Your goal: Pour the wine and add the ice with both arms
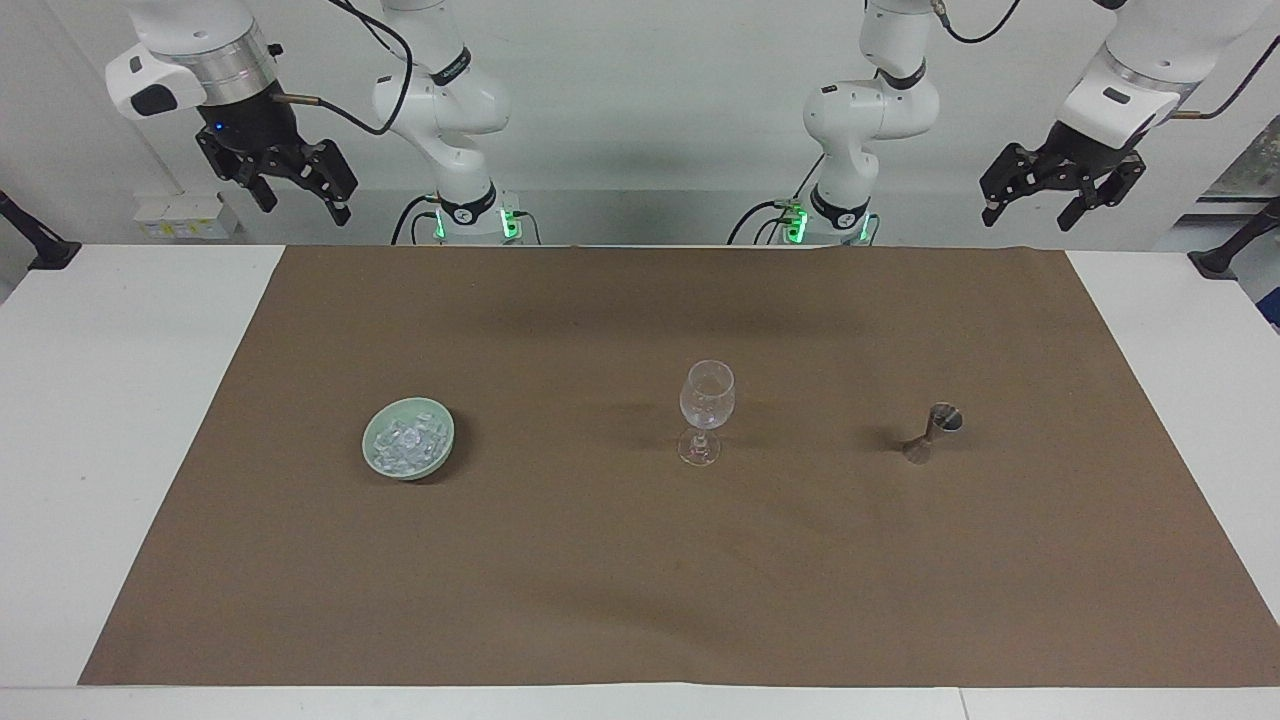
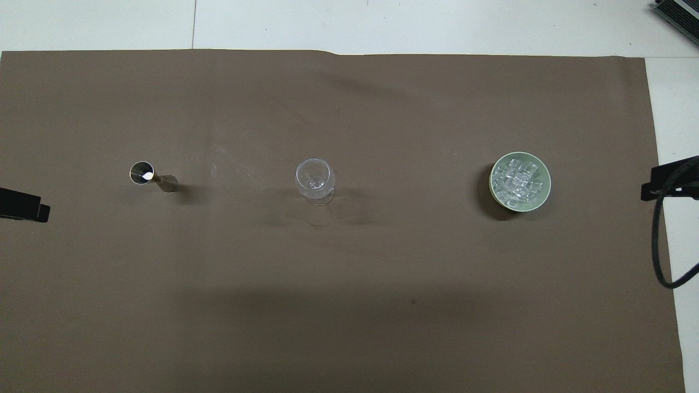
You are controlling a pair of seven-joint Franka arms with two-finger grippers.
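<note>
Glass (image 1: pixel 706 410) sits mid-mat (image 1: pixel 640 560), bowl (image 1: pixel 376 458) of ice (image 1: pixel 408 442) toward the right arm's end, jigger (image 1: pixel 932 433) toward the left arm's.

You have a white tabletop (image 1: pixel 120 400) covered across most of its width by a brown sheet (image 1: pixel 640 580), lying flat. Three items stand on the sheet in one row. Take the stemmed glass (image 1: pixel 706 410) as landmark: it is upright, near the middle. The green bowl (image 1: pixel 408 438) of ice (image 1: pixel 408 442) sits well apart toward the right arm's end. The metal jigger (image 1: pixel 932 432) stands upright toward the left arm's end.
</note>
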